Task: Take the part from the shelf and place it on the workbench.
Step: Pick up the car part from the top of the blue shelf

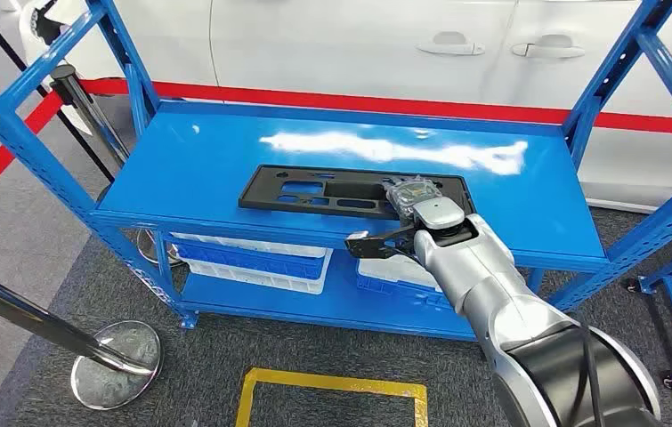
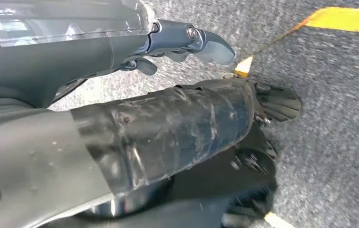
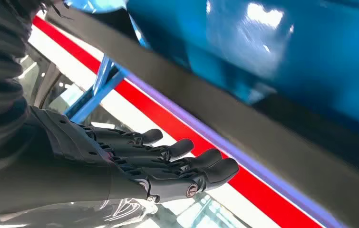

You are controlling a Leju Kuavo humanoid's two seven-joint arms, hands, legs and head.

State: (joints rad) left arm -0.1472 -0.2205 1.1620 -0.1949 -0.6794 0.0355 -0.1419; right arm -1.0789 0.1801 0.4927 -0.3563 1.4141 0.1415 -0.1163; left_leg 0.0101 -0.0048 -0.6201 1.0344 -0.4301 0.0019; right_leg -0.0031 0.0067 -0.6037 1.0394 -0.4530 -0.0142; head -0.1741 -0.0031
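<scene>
A flat black plastic part (image 1: 332, 191) with several cut-outs lies on the top board of the blue shelf (image 1: 198, 160). My right arm reaches in from the lower right. My right hand (image 1: 410, 197) hovers over the part's right end, its wrist-camera bracket sticking out toward the shelf's front edge. In the right wrist view the fingers (image 3: 168, 161) lie straight and side by side, with a gap to the part's dark edge (image 3: 244, 128) and nothing held. My left hand (image 2: 163, 118) hangs over the grey carpet, holding nothing.
A white car (image 1: 359, 44) and a red tape barrier stand behind the shelf. Blue-and-white bins (image 1: 252, 258) sit on the lower board. A chrome stanchion base (image 1: 117, 363) stands at the left, and a yellow floor marking (image 1: 332, 387) lies in front. Blue uprights (image 1: 599, 89) frame the shelf's corners.
</scene>
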